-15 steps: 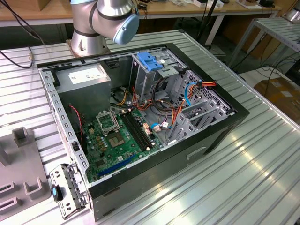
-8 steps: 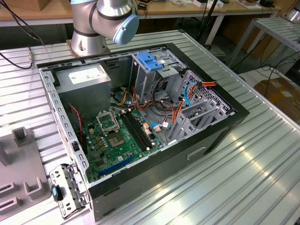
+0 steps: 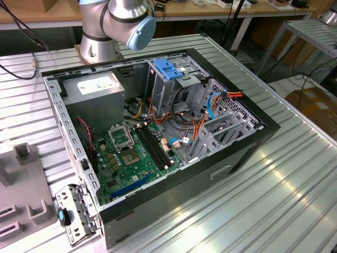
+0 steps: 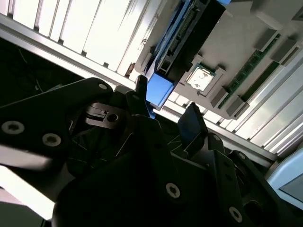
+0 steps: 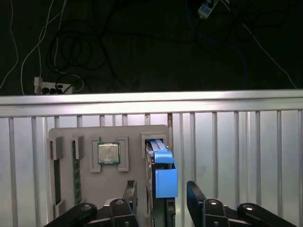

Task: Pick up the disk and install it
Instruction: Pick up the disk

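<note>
The disk (image 5: 163,172) stands on edge in a slot of a grey fixture plate (image 5: 135,137), with its blue carrier rail and blue end tab facing the camera. My gripper (image 5: 161,193) is open, one black finger on each side of the blue tab with a small gap both ways. In the second wrist view the gripper (image 4: 165,101) again straddles the blue tab (image 4: 158,90), and the disk (image 4: 182,33) runs away edge-on behind it. In the exterior view the open computer case (image 3: 247,153) lies on the table, with a blue bracket (image 3: 168,68) on its drive cage.
On the fixture plate a processor chip (image 5: 108,153) and memory sticks (image 5: 75,151) sit beside the disk. The ribbed aluminium table (image 5: 236,156) ends at a rail, with cables on the dark floor beyond. Inside the case are a grey power supply (image 3: 97,89) and a green motherboard (image 3: 126,158).
</note>
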{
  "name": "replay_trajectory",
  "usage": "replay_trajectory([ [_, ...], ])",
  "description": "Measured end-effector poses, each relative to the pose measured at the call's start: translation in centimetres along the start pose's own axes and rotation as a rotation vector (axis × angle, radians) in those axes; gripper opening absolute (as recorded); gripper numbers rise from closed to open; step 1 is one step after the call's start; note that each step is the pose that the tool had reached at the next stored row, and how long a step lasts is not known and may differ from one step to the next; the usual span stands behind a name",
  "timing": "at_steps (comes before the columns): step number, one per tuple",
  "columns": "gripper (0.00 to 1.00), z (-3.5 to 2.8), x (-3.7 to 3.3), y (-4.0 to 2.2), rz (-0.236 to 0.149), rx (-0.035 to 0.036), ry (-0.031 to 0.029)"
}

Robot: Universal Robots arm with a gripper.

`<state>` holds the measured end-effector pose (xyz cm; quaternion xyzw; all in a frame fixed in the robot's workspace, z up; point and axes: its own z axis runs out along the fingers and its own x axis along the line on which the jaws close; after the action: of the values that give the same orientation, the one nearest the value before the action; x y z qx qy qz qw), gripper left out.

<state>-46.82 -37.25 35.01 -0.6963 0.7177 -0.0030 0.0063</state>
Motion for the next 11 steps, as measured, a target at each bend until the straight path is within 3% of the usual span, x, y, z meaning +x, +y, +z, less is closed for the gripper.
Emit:
replay_trajectory([
  [6,0.54,0.52,0.0,0.07,-0.001,0.0073,-0.0005],
  [11,0.54,1.77,-0.01,0.12,0.0,0.0073,-0.0005],
])
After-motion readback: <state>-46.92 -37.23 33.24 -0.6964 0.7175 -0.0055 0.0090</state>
